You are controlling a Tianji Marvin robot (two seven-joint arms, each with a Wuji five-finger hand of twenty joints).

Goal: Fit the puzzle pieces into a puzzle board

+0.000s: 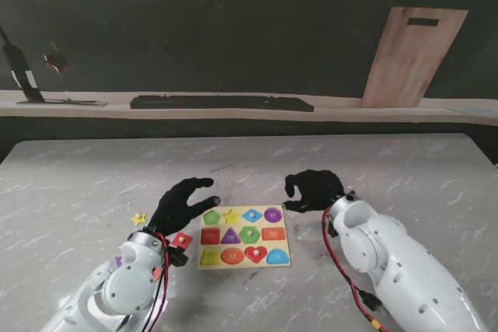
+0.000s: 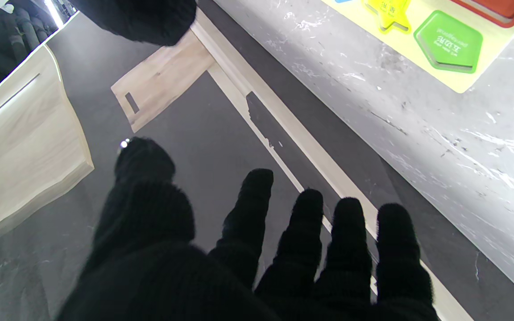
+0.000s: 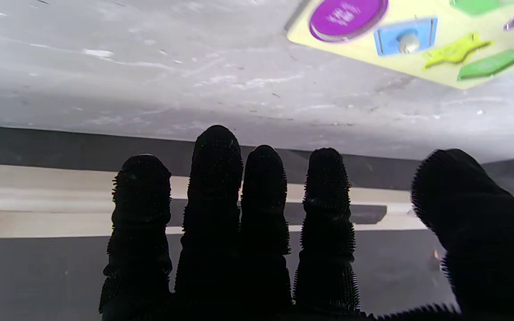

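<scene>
The yellow puzzle board (image 1: 244,225) lies flat between my two hands, with coloured shapes seated in its slots. In the back row sit a green pentagon (image 2: 449,42), a yellow star (image 2: 384,13), a blue diamond (image 3: 403,35) and a purple circle (image 3: 347,17). A loose yellow star piece (image 1: 139,218) lies on the table left of my left hand. A red piece (image 1: 182,239) shows beside my left wrist. My left hand (image 1: 181,201) hovers at the board's left edge, fingers spread, holding nothing. My right hand (image 1: 313,189) hovers just right of the board's far corner, fingers apart and empty.
A wooden cutting board (image 1: 412,54) leans against the dark back wall at the far right. A long black bar (image 1: 222,103) lies on the pale shelf (image 1: 327,108) behind the marble table (image 1: 93,184). A dark stand (image 1: 23,75) is at the far left.
</scene>
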